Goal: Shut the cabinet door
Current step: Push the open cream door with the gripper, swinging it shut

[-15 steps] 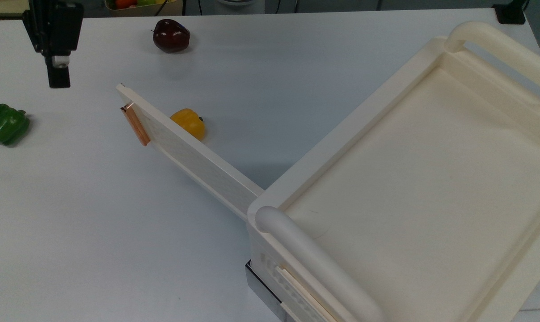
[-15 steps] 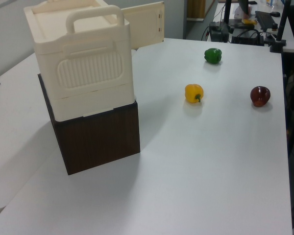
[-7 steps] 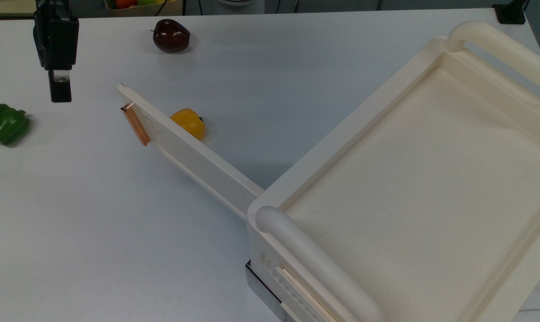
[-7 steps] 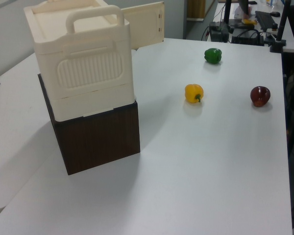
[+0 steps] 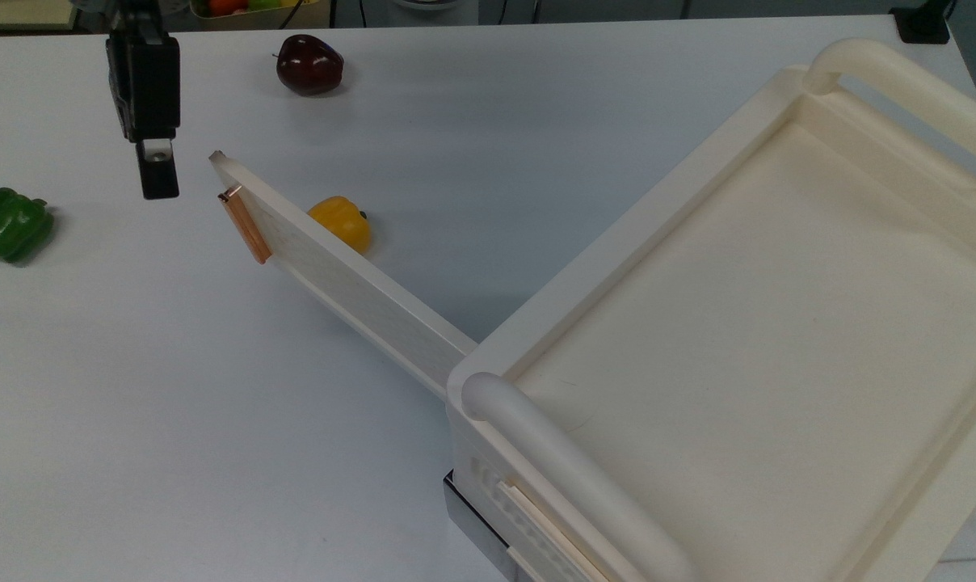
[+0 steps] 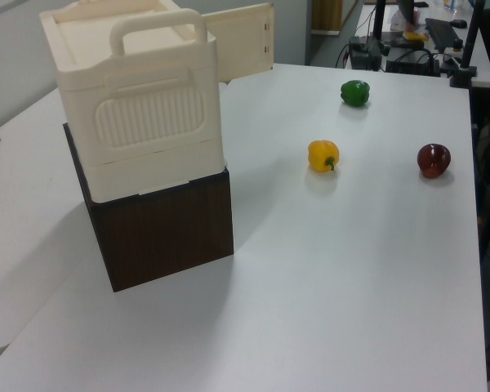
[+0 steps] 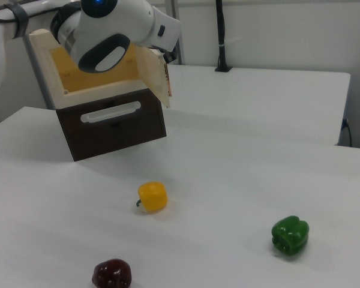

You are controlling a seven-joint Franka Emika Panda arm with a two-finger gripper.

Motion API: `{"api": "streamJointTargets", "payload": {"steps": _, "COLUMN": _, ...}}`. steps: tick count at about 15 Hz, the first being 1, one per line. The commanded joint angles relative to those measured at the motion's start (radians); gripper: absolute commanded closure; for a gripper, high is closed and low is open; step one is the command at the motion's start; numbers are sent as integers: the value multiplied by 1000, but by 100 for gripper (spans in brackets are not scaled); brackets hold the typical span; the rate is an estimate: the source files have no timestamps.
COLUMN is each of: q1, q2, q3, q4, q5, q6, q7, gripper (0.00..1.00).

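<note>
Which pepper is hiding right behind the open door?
The yellow pepper. In the top view it sits just behind the cabinet door, partly hidden by its edge. The green pepper lies far off, and the dark red apple sits nearer.

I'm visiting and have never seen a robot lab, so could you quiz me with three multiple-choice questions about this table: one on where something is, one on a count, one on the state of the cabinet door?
1. In the top view, where is the yellow pepper?
A. Right behind the open cabinet door
B. On the cream tray top
C. Touching the green pepper

2. How many pieces of produce lie on the white table?
A. One
B. Three
C. Five

3. What state is the cabinet door in?
A. Shut flush
B. Removed and lying flat
C. Swung wide open

Answers:
1. A: the door's top edge partly hides it, far from the green pepper.
2. B: yellow pepper, green pepper and a dark red apple.
3. C: it stands out from the cabinet, its copper handle at the far end near the gripper.
</note>
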Motion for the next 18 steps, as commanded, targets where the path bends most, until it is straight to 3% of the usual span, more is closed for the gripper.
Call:
{"api": "streamJointTargets", "payload": {"steps": 1, "q1": 12, "q2": -6, "q3": -1, "q4": 3, "q5": 24, "q6": -35, "q7": 11, "gripper": 100}}
{"api": "streamJointTargets", "payload": {"steps": 14, "q1": 9, "q2": -98, "q3": -12, "q4": 6, "q5": 26, "q6": -570, "q7": -26, "gripper": 100}}
{"api": "streamJointTargets", "payload": {"steps": 18, "q1": 13, "q2": -98, "q3": 0, "q4": 9, "q5": 26, "q6": -608, "q7": -22, "gripper": 100}}
